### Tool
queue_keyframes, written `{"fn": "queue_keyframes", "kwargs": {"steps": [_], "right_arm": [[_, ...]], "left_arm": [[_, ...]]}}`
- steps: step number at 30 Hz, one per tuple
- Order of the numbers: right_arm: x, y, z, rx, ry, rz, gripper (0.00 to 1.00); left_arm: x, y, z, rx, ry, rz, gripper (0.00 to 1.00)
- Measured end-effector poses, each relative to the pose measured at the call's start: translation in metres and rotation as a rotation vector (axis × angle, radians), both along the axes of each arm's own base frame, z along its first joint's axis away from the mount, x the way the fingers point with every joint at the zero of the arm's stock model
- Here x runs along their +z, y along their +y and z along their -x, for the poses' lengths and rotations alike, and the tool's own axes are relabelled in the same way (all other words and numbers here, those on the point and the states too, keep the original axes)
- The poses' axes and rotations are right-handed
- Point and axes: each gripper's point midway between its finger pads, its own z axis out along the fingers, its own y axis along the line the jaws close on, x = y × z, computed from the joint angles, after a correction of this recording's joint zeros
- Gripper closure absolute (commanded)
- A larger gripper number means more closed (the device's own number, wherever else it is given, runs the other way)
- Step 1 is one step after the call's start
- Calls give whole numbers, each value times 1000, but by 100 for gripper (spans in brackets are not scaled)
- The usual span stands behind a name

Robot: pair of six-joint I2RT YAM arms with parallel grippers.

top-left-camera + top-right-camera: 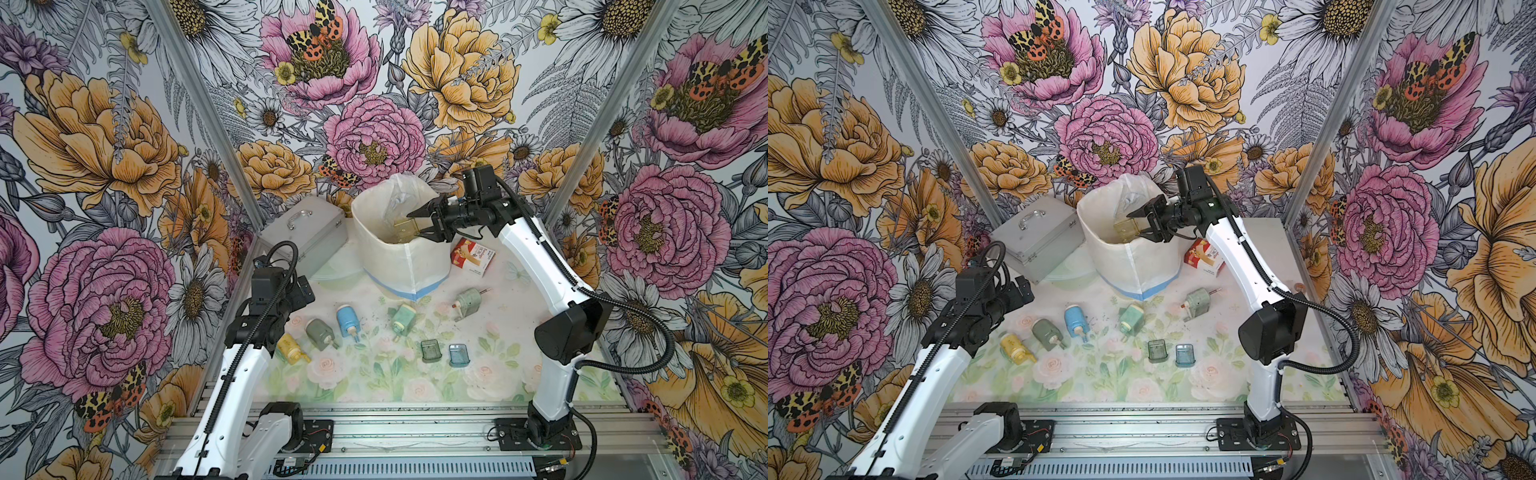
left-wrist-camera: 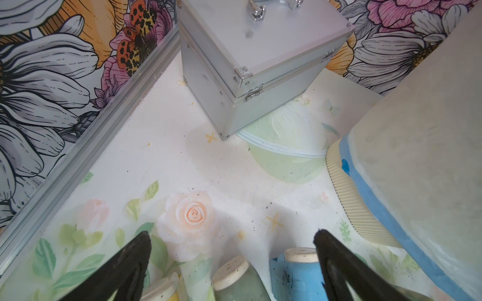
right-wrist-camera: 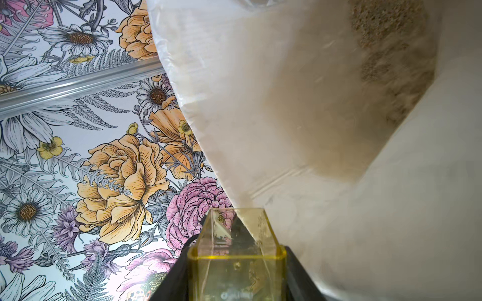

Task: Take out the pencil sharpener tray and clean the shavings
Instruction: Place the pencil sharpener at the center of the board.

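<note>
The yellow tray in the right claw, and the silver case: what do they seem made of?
The yellow tray is probably clear, glossy yellow plastic; the wallpaper shows through it. The silver case is likely aluminium, with matte panels and shiny metal corners and latches.

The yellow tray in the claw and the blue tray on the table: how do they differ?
The clear yellow plastic tray is amber; the clear blue plastic tray is pale blue. The right gripper is shut on the yellow tray; nothing touches the blue tray. The yellow tray hangs over the white-lined bin; the blue tray rests on the floral table. Both are small see-through boxes.
</note>
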Motion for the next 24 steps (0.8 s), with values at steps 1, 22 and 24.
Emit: {"fn": "queue_keyframes", "kwargs": {"steps": [1,22,24], "right_arm": [[3,0,-1,0,-4,-3,86],[7,-14,-7,8,-87,54,85],[6,-16,-8,13,-119,72,85]], "left_arm": [[0,-1,0,-2,0,2,2],[-3,-5,-3,-22,7,20,1],[-6,-8,-5,-33,16,30,1]]}}
